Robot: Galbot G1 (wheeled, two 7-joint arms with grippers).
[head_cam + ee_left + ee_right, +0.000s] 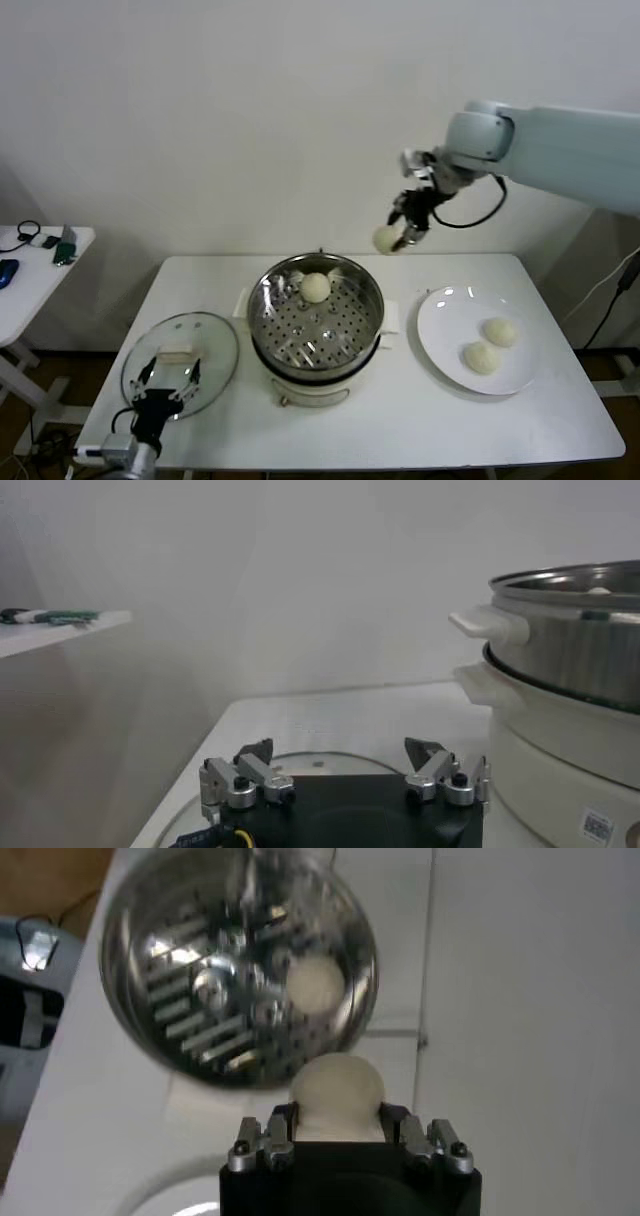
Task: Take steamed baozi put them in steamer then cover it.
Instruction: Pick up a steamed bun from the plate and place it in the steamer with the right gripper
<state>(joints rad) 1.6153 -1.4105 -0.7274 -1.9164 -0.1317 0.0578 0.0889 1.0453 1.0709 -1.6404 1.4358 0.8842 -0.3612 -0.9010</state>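
White bench [400, 420] nearest me: my left tool [163, 385] hovers, fingers apart, over the cover [215, 345]. Beyond, the steamer [370, 300] holds one baozi [316, 287] (two on the plate [435, 330]); my right tool [405, 232] clamps another baozi [385, 239] aloft.

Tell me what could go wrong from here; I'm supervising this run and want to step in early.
1. The right gripper carries a baozi high above the table, off to the side of the steamer; a slip could drop it outside.
2. Released carelessly, it could land on the baozi already inside.
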